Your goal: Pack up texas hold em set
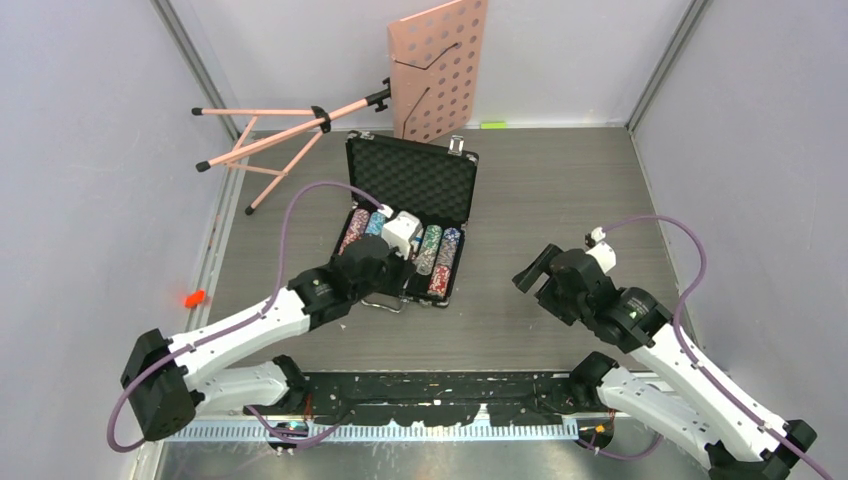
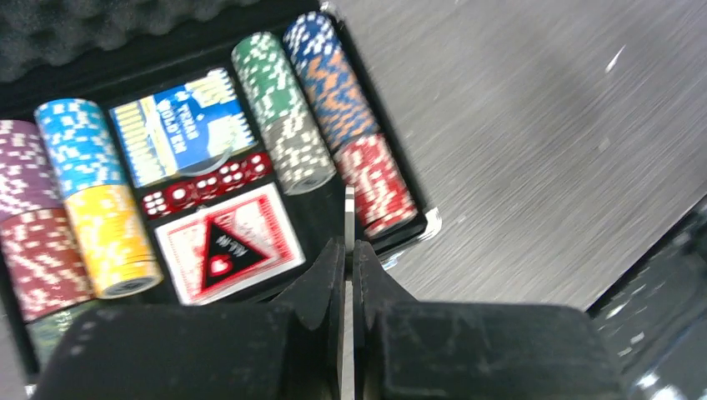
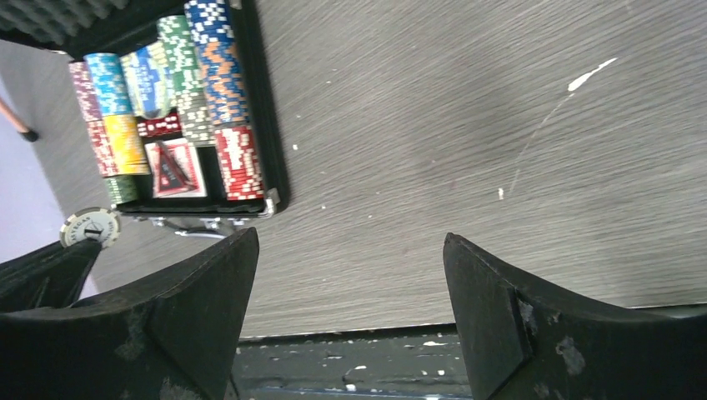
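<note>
The black case (image 1: pixel 412 180) stands open in the middle of the table, its foam lid upright. Its tray holds rows of striped chips (image 2: pixel 283 108), a blue card deck (image 2: pixel 179 129), a red card deck (image 2: pixel 227 250) and red dice (image 2: pixel 204 187). My left gripper (image 2: pixel 348 246) is over the tray's near right part, shut on a white chip (image 2: pixel 348 208) seen edge-on. That chip also shows flat in the right wrist view (image 3: pixel 89 227). My right gripper (image 3: pixel 350 237) is open and empty over bare table, right of the case (image 3: pixel 267 167).
A pink perforated music stand (image 1: pixel 440 65) lies behind the case, its tripod legs (image 1: pixel 270 135) spread to the back left. A small red-orange object (image 1: pixel 194 297) lies at the left table edge. Grey walls close in the left, back and right.
</note>
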